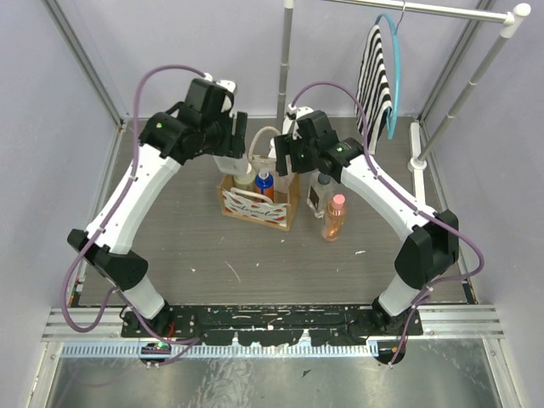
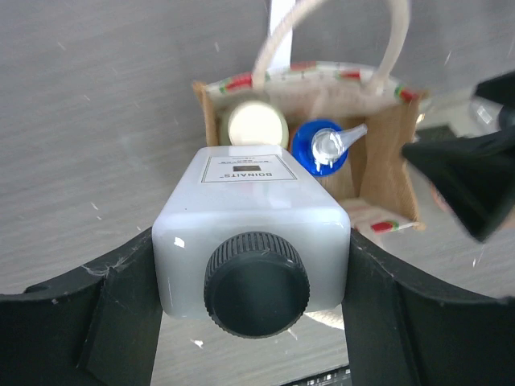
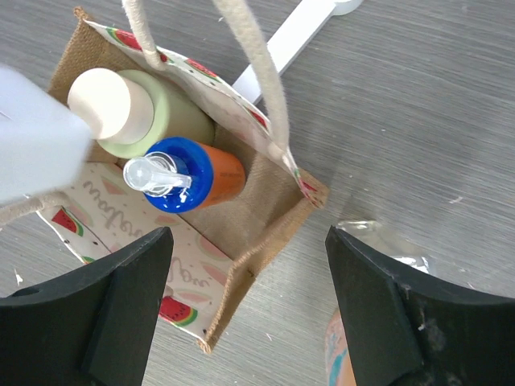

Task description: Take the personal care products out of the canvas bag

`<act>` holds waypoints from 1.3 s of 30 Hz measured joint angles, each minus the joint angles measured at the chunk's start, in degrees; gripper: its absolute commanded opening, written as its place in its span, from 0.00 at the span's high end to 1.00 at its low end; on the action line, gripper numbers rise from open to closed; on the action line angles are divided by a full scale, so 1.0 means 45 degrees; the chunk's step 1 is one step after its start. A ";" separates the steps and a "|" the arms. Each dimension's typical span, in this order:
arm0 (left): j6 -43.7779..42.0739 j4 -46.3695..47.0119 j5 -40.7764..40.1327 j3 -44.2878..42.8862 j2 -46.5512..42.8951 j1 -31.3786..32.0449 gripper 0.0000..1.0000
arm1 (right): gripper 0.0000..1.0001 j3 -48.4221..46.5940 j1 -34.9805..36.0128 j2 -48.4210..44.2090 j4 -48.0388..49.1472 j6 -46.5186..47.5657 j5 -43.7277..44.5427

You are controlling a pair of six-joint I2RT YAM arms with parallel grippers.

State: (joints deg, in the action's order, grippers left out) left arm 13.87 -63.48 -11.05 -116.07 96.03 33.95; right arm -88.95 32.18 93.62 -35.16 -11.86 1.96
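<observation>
Gripping left claw [image 2: 253,301]: both fingers clamped on the sides of the white squarish bottle [image 2: 251,213], upper left of centre in the top view.
Held bottle: black cap toward the wrist camera, in the air over the left edge of the canvas bag [image 1: 255,206].
Bag: upright on the grey tabletop [image 1: 212,255] at mid-frame, mouth open, cream loop handles up, watermelon print on its white panel.
Inside the bag: a pale green bottle [image 3: 165,112] with a cream cap, and just beside it an orange bottle [image 3: 217,177] with a blue cap and clear nozzle.
Right claw [image 3: 249,310]: fingers wide apart, nothing between them, above the bag's right part.
Right of the bag: a clear bottle with dark cap [image 1: 318,194] and a translucent orange bottle with pink cap [image 1: 334,217], close together on the tabletop.
Upper right: a black-and-white striped cloth [image 1: 372,76] on a blue hanger [image 1: 393,81].
</observation>
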 measured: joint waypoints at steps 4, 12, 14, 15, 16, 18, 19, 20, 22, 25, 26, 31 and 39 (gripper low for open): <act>-0.0180 -0.0291 -0.1180 -0.1292 -0.0447 -0.0015 0.53 | 0.17 -0.0311 0.0126 0.0602 0.0121 0.0185 -0.0593; -0.0408 -0.1064 -0.2560 -0.1001 -0.1739 -0.0442 0.54 | 0.17 -0.1477 0.1039 0.1919 0.0102 0.0539 -0.0996; -0.0398 -0.0942 -0.2628 -0.0296 -0.2103 -0.0665 0.54 | 0.17 -0.1656 0.1268 0.2283 0.0092 0.0602 -0.0986; -0.0374 -0.0879 -0.2618 0.0112 -0.2249 -0.0738 0.54 | 0.17 -0.1715 0.1345 0.2429 0.0087 0.0612 -0.0952; -0.0355 -0.0685 -0.2623 0.0811 -0.2477 -0.0835 0.54 | 0.17 -0.1787 0.1443 0.2613 0.0058 0.0627 -0.0884; -0.0277 -0.0335 -0.2594 0.2161 -0.2793 -0.0971 0.54 | 0.17 -0.1855 0.1603 0.2958 0.0068 0.0661 -0.0685; -0.0214 -0.0117 -0.2545 0.2968 -0.2948 -0.1035 0.54 | 0.17 -0.1855 0.1676 0.3128 0.0049 0.0675 -0.0539; -0.0121 0.0063 -0.2458 0.3764 -0.3050 -0.1103 0.54 | 0.17 -0.1855 0.1744 0.3298 0.0005 0.0699 -0.0384; 0.0073 0.0374 -0.2268 0.5056 -0.3128 -0.1214 0.54 | 0.17 -0.1855 0.1797 0.3594 -0.0005 0.0782 -0.0019; 0.0389 0.0816 -0.2021 0.6445 -0.3147 -0.1331 0.54 | 0.17 -0.1855 0.1807 0.4012 -0.0005 0.0840 0.0350; 0.0486 0.1001 -0.1977 0.6810 -0.3177 -0.1350 0.54 | 0.17 -0.1855 0.1807 0.4148 -0.0005 0.0850 0.0461; 0.0903 0.1885 -0.1841 0.8014 -0.3478 -0.1370 0.55 | 0.27 -0.1501 0.1807 0.4362 0.0345 0.0894 0.0860; 0.1617 0.3492 -0.1647 0.9588 -0.3847 -0.1370 0.58 | 0.46 -0.1156 0.1841 0.4362 0.1195 0.0952 0.1001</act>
State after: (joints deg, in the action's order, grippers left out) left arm 21.15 -47.77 -18.46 -72.93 78.72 27.79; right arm -94.15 40.47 113.25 -29.78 -7.57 6.46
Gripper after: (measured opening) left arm 0.782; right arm 0.645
